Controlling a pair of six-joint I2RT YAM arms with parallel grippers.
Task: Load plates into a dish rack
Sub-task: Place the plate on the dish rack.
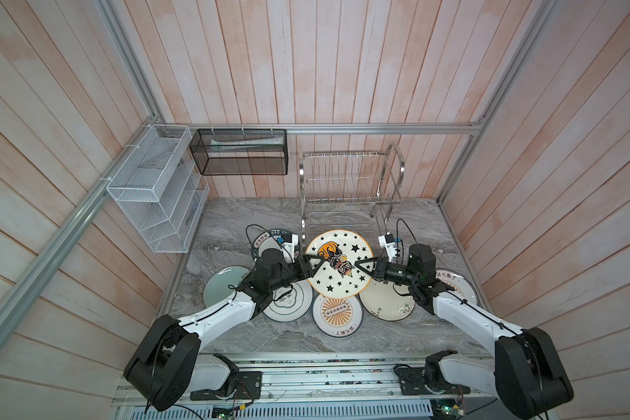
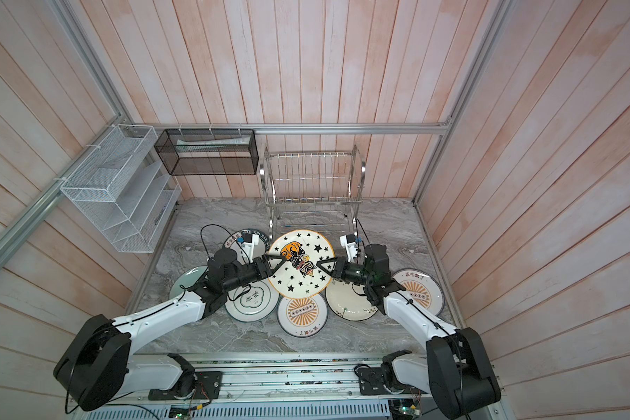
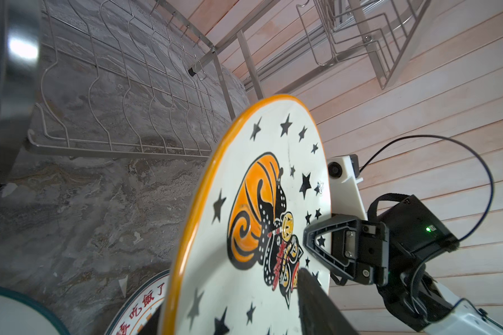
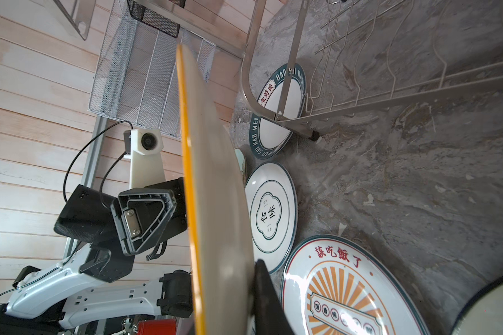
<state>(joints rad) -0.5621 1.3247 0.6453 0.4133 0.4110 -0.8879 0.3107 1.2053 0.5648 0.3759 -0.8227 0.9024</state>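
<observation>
The right pincer (image 1: 358, 263) clamps the starred plate (image 1: 337, 285) by its rim, above the bench (image 1: 233, 218), just before the rack (image 1: 346, 174). The left pincer (image 1: 318, 264) is released, jaws apart about the opposite rim.

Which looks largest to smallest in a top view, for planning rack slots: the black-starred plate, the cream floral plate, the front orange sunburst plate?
1. The black-starred plate, though lifted nearer the camera.
2. The cream floral plate and front orange sunburst plate look alike (floral partly hidden); unranked.
</observation>
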